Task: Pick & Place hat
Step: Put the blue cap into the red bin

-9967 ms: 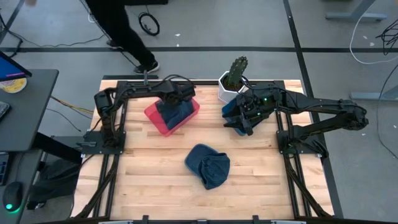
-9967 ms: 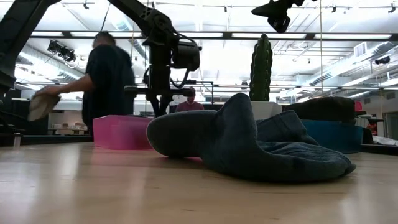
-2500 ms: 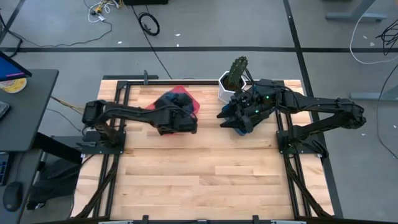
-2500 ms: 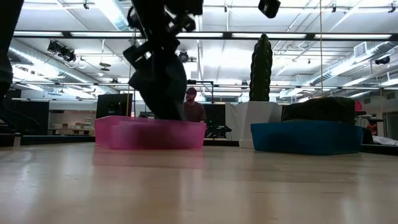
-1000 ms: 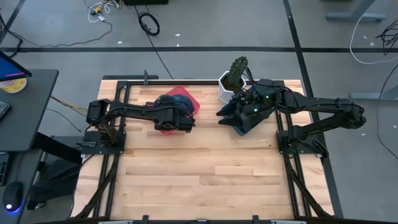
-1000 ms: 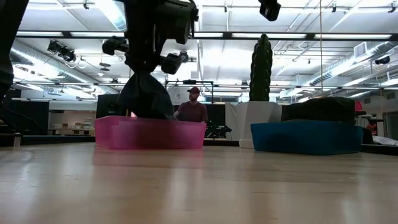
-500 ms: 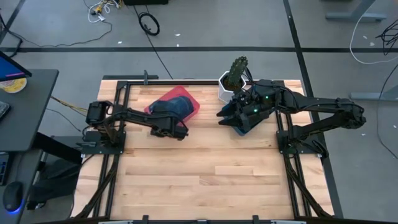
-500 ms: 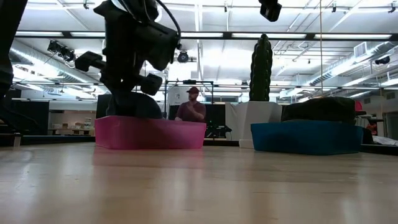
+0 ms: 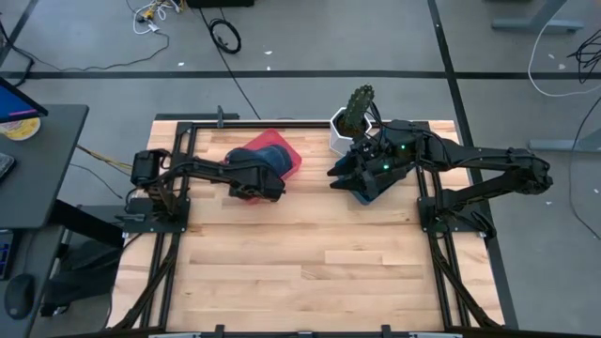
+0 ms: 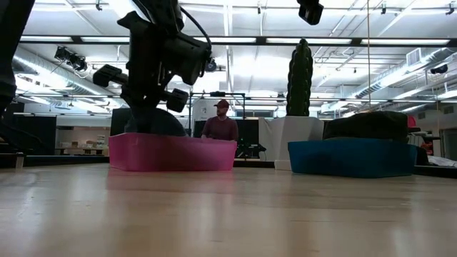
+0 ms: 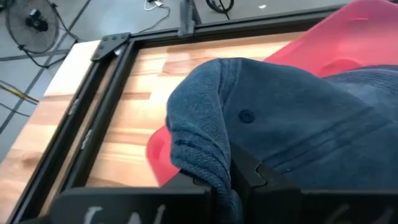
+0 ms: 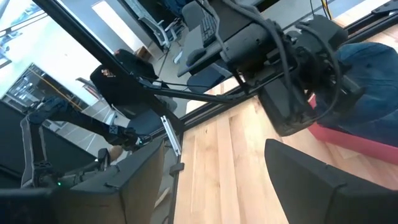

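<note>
The blue denim hat lies in the pink bin at the table's far side, its crown and top button filling the left wrist view. My left gripper sits low at the bin's near edge, shut on the hat. In the low view the hat is a dark hump behind the pink wall, under the left gripper. My right gripper waits open over the blue bin, its fingers wide apart. My left gripper pinches a raised fold of the hat's cloth between its two fingers, at the side of the crown nearest the table's near-left. The fingers come slanting down from the near-left. The rest of the hat rests slack in the pink bin.
A cactus in a white pot stands at the far edge between the bins. The blue bin carries a dark hat. A person sits in the room behind. Bare wood spans the table's near half.
The hat, hanging as a tall cone from my left gripper a second ago, has sunk into the pink bin and lies as a low hump. My left gripper has risen a little and drawn toward the bin's near-left edge, still shut on the cloth.
</note>
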